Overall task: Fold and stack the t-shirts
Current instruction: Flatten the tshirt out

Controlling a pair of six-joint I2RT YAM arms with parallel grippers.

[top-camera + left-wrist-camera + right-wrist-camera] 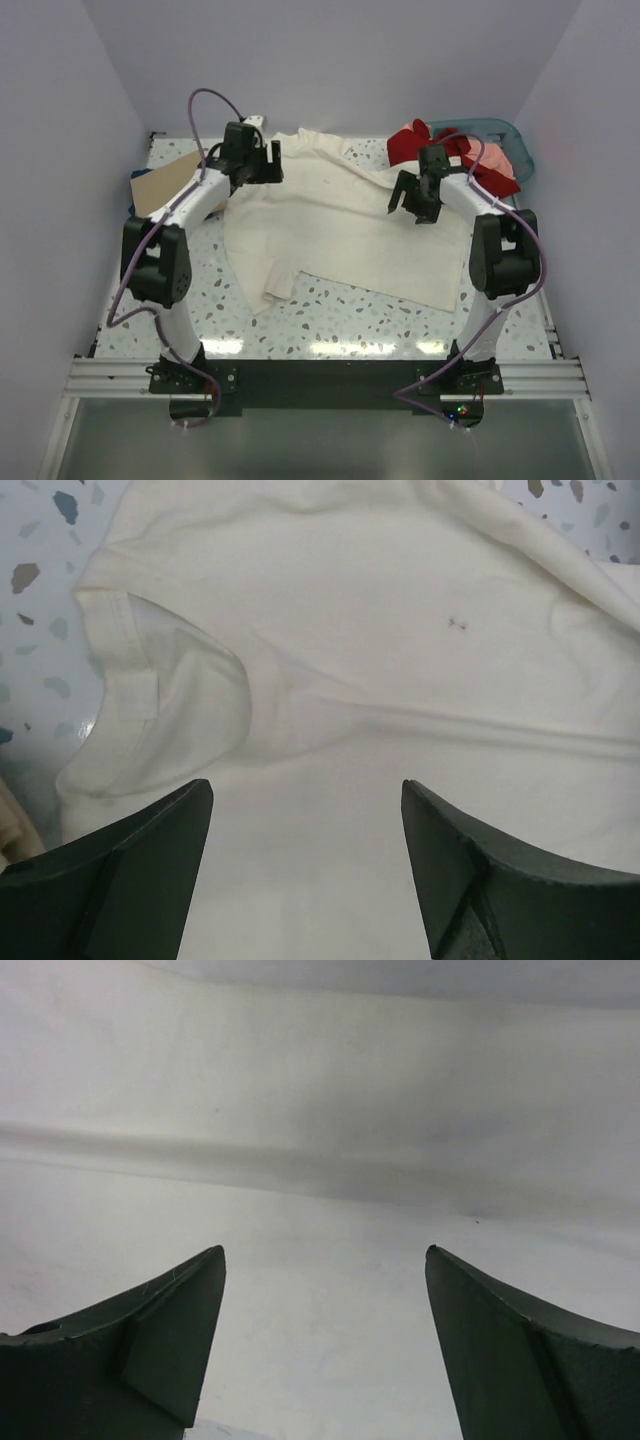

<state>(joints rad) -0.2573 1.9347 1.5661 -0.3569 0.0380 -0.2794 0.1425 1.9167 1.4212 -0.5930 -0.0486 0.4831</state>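
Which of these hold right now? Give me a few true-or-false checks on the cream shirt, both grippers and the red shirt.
1. The cream t-shirt lies spread open on the table, not folded. True.
2. The left gripper is shut on the collar. False: its jaws stand apart with nothing between them, and the collar lies ahead of it, to the left in the wrist view.
3. The right gripper is open over cream cloth. True.
4. The red t-shirt lies at the near left corner. False: it is at the far right, beside the teal basket.
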